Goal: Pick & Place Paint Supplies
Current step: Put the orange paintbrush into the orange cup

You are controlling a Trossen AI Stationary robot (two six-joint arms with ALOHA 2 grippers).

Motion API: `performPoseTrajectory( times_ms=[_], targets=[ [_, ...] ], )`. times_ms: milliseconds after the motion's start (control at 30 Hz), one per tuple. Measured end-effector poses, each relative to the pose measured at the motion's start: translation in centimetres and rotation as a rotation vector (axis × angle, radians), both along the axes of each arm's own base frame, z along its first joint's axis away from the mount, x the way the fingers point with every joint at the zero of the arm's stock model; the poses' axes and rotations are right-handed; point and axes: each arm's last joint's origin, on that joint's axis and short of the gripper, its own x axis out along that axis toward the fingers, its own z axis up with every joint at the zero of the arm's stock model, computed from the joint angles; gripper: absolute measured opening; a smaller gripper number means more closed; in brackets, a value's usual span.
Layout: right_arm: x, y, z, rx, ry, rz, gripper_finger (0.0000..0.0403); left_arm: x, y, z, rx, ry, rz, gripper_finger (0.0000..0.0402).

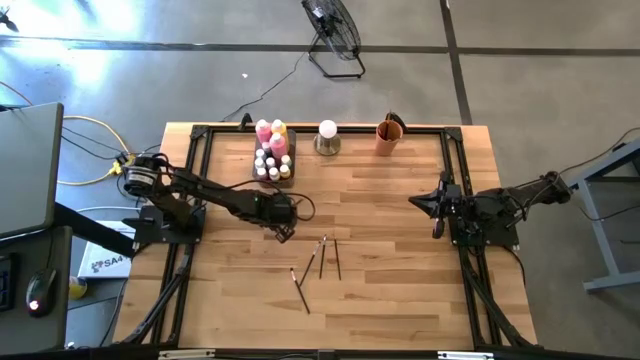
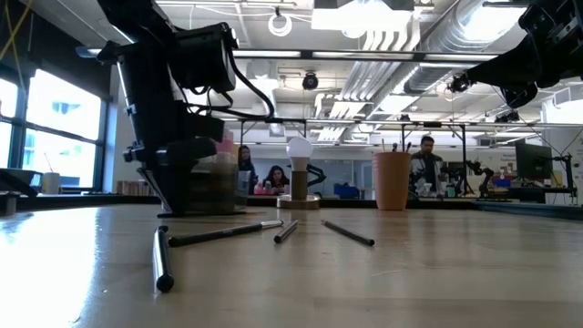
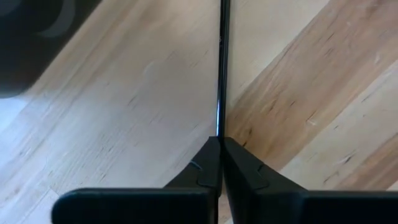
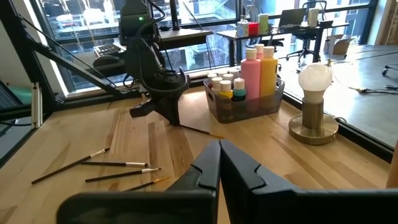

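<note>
My left gripper [image 1: 284,233] stands steeply tipped down on the wooden table [image 1: 400,290], left of centre, shut on a thin dark paintbrush [image 3: 222,50]. That brush runs out from between the fingertips along the wood [image 4: 196,129]. Several other dark-handled brushes [image 1: 322,255] lie loose on the table just right of and nearer than that gripper. Pink and yellow paint bottles [image 4: 259,68] and small white-capped ones stand in a grey tray [image 1: 272,158] at the far edge. My right gripper [image 4: 219,146] waits shut above the table's right side [image 1: 415,203], holding nothing. My left gripper pinches the paintbrush's thin dark handle [image 3: 218,121] between its two fingers, at one end of the brush. The fingers come from above, slanting steeply down. The brush leads straight out ahead of the fingertips, and its free part lies on the table.
A white ball on a metal base [image 1: 328,138] and an orange cup [image 1: 389,135] stand at the far edge, right of the tray. A black frame [image 1: 200,135] borders the table. Bare wood stretches between the loose brushes and the right arm.
</note>
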Motion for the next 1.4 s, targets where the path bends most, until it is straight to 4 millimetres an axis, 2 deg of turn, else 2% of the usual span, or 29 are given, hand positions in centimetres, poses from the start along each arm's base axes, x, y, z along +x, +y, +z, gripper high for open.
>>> performPoseTrajectory(
  times_ms=[533, 767, 1400],
  targets=[
    [0.0, 0.0, 0.0, 0.000, 0.000, 0.001, 0.0002, 0.9, -0.2, 0.1, 0.017, -0.028, -0.287, 0.0001],
    [0.0, 0.0, 0.0, 0.000, 0.000, 0.001, 0.0002, 2.1, -0.5, 0.5, -0.007, -0.143, -0.408, 0.0000],
    [0.0, 0.0, 0.0, 0.001, 0.000, 0.001, 0.0002, 2.1, -0.5, 0.6, -0.008, -0.152, -0.402, 0.0020]
  ],
)
